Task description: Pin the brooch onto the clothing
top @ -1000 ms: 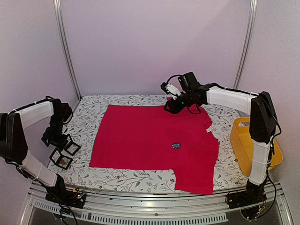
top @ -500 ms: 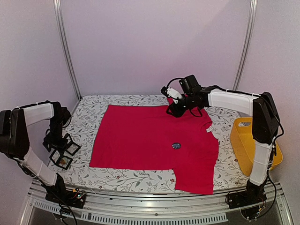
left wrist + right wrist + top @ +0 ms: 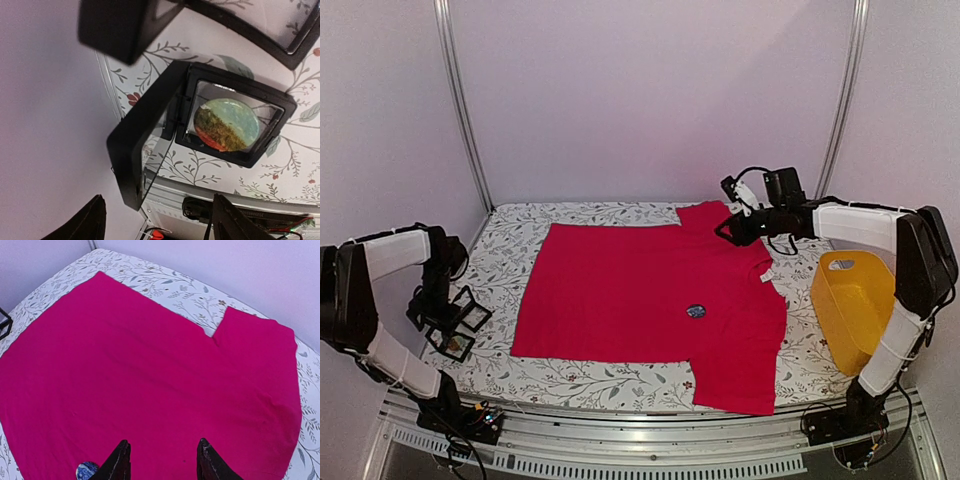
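- Since a second ago the right arm swung rightward along the far edge of the red T-shirt (image 3: 620, 290), which lay flat.
- I saw the right gripper (image 3: 163, 445) open and empty, with the blue brooch (image 3: 87, 470) on the shirt, base-ward and left of it.
- I saw the left gripper (image 3: 157, 212) open over the boxed brooch (image 3: 226, 124), so that arm was nearer to that one.

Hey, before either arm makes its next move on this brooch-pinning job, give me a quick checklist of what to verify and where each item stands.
1. Red short-sleeved T-shirt spread flat on the floral tablecloth: ok.
2. Small round blue brooch lies on the shirt's chest: ok. Actually pinned through the fabric: cannot tell.
3. Right gripper open, nothing between its fingers, above the shirt: ok.
4. Left gripper open and empty over the open black display box: ok.
5. Round green-and-brown brooch seated in that box: ok.
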You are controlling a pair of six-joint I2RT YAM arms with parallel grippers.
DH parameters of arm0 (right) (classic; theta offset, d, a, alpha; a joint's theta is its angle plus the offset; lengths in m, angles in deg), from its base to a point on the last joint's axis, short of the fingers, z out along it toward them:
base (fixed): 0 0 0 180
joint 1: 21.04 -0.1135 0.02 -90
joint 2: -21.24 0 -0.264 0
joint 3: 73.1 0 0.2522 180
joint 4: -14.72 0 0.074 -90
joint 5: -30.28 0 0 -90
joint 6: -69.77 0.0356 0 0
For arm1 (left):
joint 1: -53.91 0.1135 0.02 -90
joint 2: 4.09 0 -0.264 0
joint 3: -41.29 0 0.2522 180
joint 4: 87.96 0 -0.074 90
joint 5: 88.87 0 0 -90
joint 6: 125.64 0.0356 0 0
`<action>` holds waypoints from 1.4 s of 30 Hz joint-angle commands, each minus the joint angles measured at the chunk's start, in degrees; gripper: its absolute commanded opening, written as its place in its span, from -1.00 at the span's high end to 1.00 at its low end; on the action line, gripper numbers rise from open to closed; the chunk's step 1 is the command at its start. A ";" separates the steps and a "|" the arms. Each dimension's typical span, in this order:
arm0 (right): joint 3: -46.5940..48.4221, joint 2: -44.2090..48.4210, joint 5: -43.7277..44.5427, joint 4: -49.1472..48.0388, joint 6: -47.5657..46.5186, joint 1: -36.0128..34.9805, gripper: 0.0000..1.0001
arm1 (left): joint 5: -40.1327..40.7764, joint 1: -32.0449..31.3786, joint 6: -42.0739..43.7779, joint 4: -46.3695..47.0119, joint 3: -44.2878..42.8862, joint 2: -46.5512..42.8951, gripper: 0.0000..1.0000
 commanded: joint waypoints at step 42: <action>-3.59 7.00 -0.62 -2.93 0.86 5.13 0.10 | -4.95 5.56 2.92 7.06 -5.09 5.05 0.59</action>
